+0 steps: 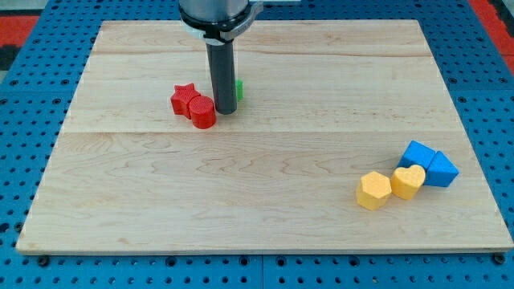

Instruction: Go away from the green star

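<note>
Green star point(238, 87) mostly hidden behind rod, touching or just beside my tip point(224, 111), red cylinder point(203, 113) and red star point(185, 99) on the view's left. No hand fitted, so nothing spread or pinching. Retreat not begun, judging by closeness; next move calls for sliding toward open bench point(265, 201), clear of both reds.

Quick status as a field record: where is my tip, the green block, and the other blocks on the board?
tip: at the view's upper middle, touching or nearly touching the red cylinder
green block: mostly hidden behind the rod, shape unclear
red star: left of the rod
red cylinder: against the red star
yellow blocks: hexagon, heart, lower right
blue blocks: and, beside the yellow heart
board: wooden
</note>
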{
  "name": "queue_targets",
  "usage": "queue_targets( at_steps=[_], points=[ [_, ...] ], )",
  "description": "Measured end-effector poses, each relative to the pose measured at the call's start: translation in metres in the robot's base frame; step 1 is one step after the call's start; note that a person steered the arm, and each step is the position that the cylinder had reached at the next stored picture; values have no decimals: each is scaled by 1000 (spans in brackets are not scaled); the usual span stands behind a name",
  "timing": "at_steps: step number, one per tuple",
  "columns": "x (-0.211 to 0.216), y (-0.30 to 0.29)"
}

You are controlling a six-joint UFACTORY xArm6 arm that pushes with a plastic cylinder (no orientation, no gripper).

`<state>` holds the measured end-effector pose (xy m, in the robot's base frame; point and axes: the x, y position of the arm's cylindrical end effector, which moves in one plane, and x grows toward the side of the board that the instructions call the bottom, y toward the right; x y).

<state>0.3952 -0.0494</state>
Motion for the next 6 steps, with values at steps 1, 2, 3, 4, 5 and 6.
queue_targets(
  at_steps=[1, 2, 3, 4, 5, 6],
  points=[
    [-16, 0],
    [-21, 5],
    [-2, 56],
    [0, 78],
    [0, 77],
    [0, 77]
  ],
)
